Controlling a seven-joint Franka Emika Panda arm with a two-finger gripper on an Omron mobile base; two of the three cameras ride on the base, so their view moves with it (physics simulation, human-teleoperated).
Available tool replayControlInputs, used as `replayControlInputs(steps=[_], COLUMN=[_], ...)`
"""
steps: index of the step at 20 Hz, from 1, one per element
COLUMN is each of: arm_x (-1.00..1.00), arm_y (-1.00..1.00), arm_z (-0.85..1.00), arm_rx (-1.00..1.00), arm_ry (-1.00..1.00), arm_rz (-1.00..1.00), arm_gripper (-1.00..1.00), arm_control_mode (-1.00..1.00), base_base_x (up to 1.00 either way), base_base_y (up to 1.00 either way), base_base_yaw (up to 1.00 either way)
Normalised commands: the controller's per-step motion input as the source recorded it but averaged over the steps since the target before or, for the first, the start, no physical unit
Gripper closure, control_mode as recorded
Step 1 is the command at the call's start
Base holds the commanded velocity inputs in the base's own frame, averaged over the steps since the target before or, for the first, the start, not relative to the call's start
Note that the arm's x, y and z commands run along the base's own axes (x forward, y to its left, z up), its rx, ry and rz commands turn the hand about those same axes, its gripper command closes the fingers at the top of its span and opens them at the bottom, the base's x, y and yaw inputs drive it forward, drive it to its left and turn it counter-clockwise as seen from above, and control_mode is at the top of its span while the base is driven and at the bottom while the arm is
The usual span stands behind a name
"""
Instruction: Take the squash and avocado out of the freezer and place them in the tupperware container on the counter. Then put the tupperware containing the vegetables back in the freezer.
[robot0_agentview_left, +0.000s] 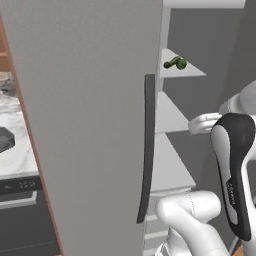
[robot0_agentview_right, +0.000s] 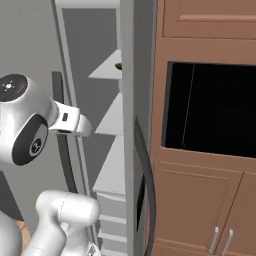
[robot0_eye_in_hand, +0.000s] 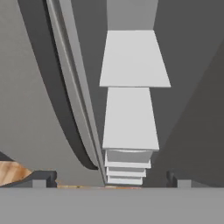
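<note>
Green vegetables wait on an upper freezer shelf.

The small dark green produce (robot0_agentview_left: 175, 63) lies on a pale grey shelf inside the tall matte grey freezer (robot0_agentview_left: 90, 125), whose broad door stands ajar. The gripper (robot0_eye_in_hand: 111, 183) faces the shelves, jaws spread wide and empty, likely lining up a reach. The dark grey tupperware container (robot0_agentview_left: 5, 139) sits on the white marble counter (robot0_agentview_left: 17, 155).
</note>
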Motion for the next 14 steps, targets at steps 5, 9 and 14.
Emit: replayControlInputs(steps=[5,9,14], arm_x=[0.0,0.0,-0.17], arm_y=[0.0,0.0,-0.16], arm_z=[0.0,0.0,0.25], arm_rx=[0.0,0.0,0.0], arm_ry=[0.0,0.0,-0.17], arm_rz=[0.0,0.0,0.0], arm_gripper=[-1.0,-1.0,-1.0], arm_control_mode=[1.0,1.0,-1.0], base_base_x=[0.85,0.23,0.0], base_base_y=[-0.19,-0.14,0.0], base_base_yaw=[0.0,0.0,0.0])
